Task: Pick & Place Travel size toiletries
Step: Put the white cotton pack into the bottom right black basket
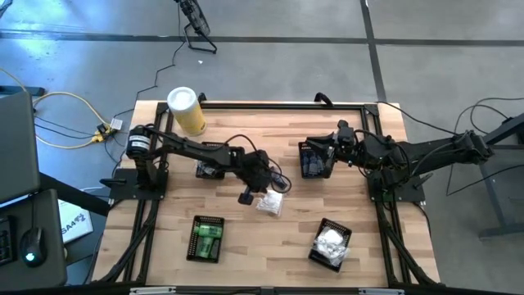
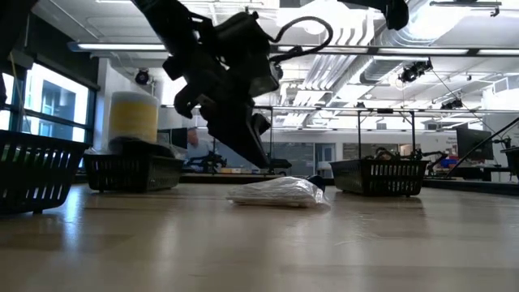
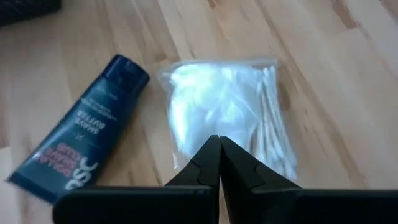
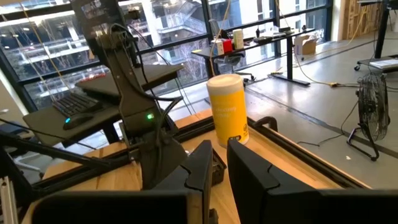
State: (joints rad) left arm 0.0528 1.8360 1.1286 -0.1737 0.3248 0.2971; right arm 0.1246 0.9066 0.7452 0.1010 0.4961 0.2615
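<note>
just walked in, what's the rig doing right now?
Sorting travel toiletries into mesh baskets. The left gripper is shut and empty, poised over a clear packet lying mid-table beside a dark blue tube. The right gripper is over the back basket, jaws nearly shut, nothing visibly held. The front-left basket holds green items, the front-right basket white ones.

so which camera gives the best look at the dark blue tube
The left wrist view: the dark blue tube lies flat beside the silvery-clear packet, close up, label readable, just beyond the shut left pincer. In the high view the left arm mostly hides it. In the low view I cannot pick it out. The right wrist view misses it.
</note>
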